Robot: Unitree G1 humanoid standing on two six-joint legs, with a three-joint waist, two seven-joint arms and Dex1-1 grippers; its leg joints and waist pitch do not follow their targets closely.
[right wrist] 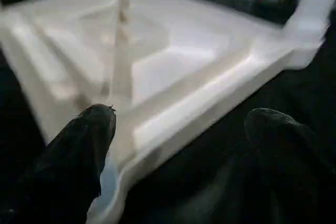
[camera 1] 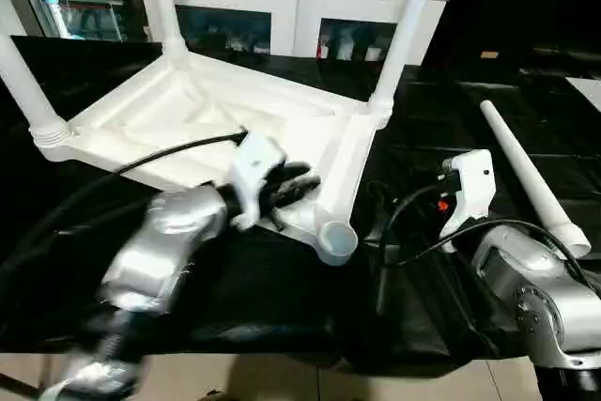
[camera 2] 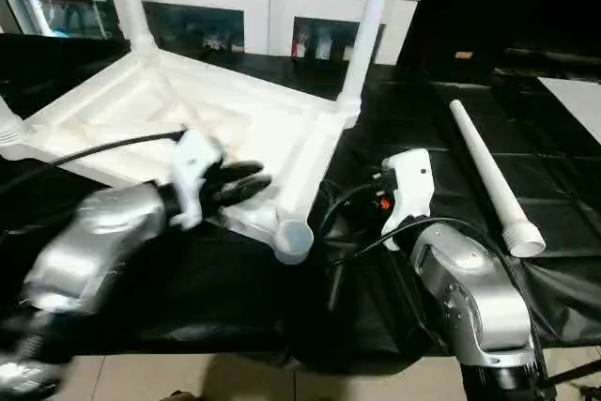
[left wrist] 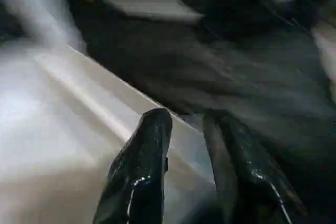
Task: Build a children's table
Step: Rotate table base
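Over the near edge of the upturned tabletop, the left gripper reaches in from the left on its silver forearm, its two black fingers set a little apart with the tabletop's raised white rim running across beneath them; whether they press on that rim cannot be told, and nothing is clamped between them. Well to the right, the right gripper hangs over the black cloth with its black fingertips spread wide and empty, pointed toward the tabletop's near corner from the side. From the head views only its white housing and the silver forearm behind it are seen.

Between and beyond the two arms lies the white plastic rectangular tabletop, underside up, its ribs and stepped recesses facing the camera. It rests on the black cloth-covered work surface. Three long tapered white tube legs stand upright in its corner sockets: one at the far left corner, one at the far right corner, one at the near left corner. The round socket at the near right corner is open, with no leg in it.

On the cloth to the right of the tabletop, apart from it, lies the fourth white tube leg, its wider collared end toward the camera. Behind the work surface stands a white cabinet with glass doors.
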